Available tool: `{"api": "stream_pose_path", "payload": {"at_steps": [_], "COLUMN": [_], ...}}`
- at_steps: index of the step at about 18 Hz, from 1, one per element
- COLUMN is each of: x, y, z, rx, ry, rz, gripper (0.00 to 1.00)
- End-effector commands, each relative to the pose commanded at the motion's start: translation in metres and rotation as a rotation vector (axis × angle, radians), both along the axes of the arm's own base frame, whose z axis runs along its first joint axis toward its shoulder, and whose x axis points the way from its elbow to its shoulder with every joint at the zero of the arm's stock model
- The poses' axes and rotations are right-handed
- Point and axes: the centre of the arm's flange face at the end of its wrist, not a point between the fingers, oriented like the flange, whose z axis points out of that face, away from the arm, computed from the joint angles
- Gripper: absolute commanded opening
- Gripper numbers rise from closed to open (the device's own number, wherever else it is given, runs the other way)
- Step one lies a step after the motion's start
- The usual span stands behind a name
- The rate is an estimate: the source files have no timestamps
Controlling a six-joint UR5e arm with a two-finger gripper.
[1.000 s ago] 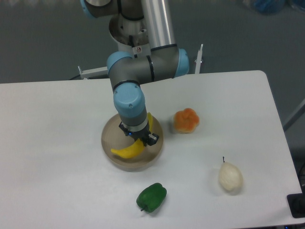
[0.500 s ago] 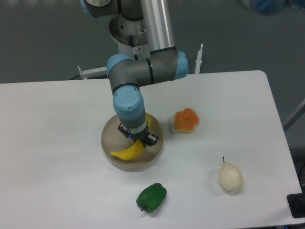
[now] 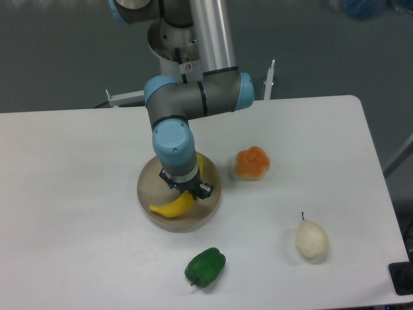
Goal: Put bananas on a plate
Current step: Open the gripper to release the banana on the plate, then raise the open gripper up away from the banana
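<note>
Banana [image 3: 169, 208] showing smooth, plastic-looking yellow skin | plate [image 3: 147, 187] looking matt beige-grey | arm [image 3: 193, 100] gleaming in brushed metal with smooth blue plastic caps | pepper [image 3: 205, 266] shining glossy green | table [image 3: 71, 194] appearing matt white

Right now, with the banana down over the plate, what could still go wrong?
1. The banana reaches toward the front-left rim of the plate; released there, it might tip or slide over the low edge.
2. The gripper appears closed on the banana; lifting before opening fully could drag it back off.
3. The green pepper sits just in front of the plate, so a banana rolling forward could knock it.
</note>
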Motion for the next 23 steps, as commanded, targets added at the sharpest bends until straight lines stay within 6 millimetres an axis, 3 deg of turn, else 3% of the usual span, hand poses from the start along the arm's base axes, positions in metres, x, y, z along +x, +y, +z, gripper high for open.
{"api": "stream_pose_path", "payload": {"at_steps": [1, 3, 8, 11, 18, 20, 21, 23], "x": [-0.001, -0.001, -0.005, -0.009, -0.06, -0.09, -0.095, -0.124], "y": [0.0, 0.001, -0.001, 0.002, 0.013, 0.013, 0.014, 0.001], "z": [0.002, 0.002, 0.013, 0.034, 0.079, 0.092, 0.095, 0.103], "rx": [0.002, 0.003, 0.02, 0.056, 0.133, 0.158, 0.159, 0.148], "ry": [0.003, 0.004, 0.012, 0.028, 0.09, 0.109, 0.113, 0.127], "rz": [0.001, 0.003, 0.008, 0.014, 0.068, 0.07, 0.03, -0.073], "gripper": [0.56, 0.75, 0.87, 1.0, 1.0, 1.0, 1.0, 1.0]}}
